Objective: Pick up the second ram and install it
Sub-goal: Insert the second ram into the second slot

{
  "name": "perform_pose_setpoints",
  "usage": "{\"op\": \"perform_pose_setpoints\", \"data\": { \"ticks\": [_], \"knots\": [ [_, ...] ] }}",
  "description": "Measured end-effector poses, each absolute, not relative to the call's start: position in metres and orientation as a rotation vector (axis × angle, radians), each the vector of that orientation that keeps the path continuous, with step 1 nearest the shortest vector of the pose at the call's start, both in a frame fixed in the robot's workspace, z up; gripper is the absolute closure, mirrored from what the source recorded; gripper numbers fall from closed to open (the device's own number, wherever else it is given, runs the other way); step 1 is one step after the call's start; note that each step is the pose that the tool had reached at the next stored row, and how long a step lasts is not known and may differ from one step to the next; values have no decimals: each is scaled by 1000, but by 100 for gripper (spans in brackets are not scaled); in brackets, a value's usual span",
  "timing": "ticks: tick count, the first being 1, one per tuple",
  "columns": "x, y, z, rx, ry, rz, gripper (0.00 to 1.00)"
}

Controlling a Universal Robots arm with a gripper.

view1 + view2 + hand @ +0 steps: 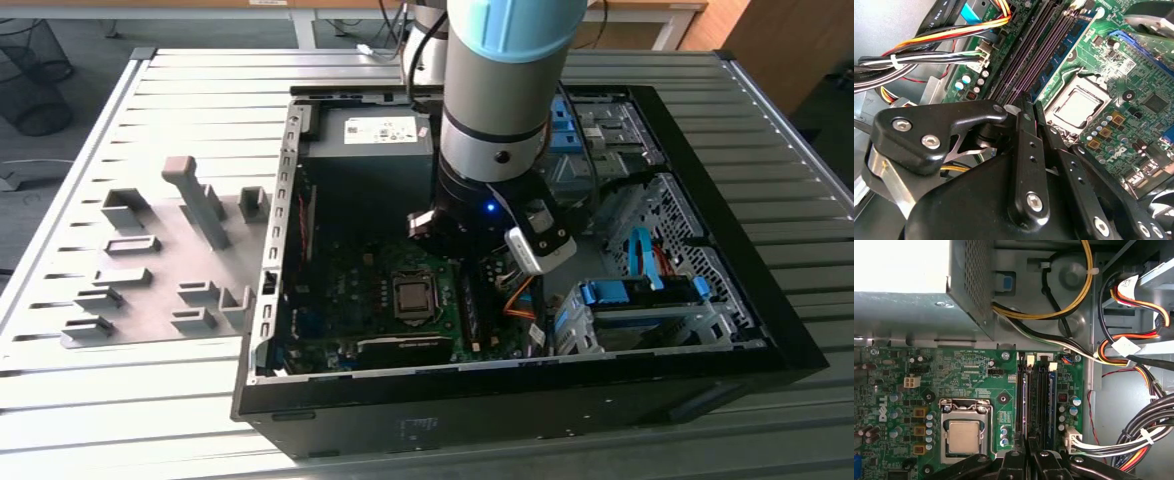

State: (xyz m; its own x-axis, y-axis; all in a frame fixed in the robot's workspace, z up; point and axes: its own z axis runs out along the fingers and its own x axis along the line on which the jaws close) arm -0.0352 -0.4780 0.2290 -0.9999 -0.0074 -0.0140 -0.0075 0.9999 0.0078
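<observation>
A blue ram stick [1052, 405] [1056, 70] stands seated in one motherboard slot. I cannot tell whether it is the second ram. My gripper [1029, 442] [1032, 106] hangs inside the open computer case [260, 390], at that stick, with the fingers on it. Its two black fingers [1026, 150] are nearly closed, and seem to hold the stick's edge between them. In the exterior view the gripper [454, 240] sits low over the board's middle.
The processor socket [964, 435] lies close beside the slots. Cable bundles [1134, 355] and a white plug [1074, 437] crowd the other side. The metal power supply box [904, 305] and drive cage [641, 295] flank the board. Grey holder blocks [160, 260] stand on the table at the exterior view's left.
</observation>
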Motion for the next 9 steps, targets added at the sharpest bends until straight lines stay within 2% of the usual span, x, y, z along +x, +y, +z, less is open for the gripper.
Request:
{"op": "perform_pose_setpoints", "data": {
  "ticks": [9],
  "knots": [
    [-30, -478, 225, 19, 3128, 13, 86]
  ]
}}
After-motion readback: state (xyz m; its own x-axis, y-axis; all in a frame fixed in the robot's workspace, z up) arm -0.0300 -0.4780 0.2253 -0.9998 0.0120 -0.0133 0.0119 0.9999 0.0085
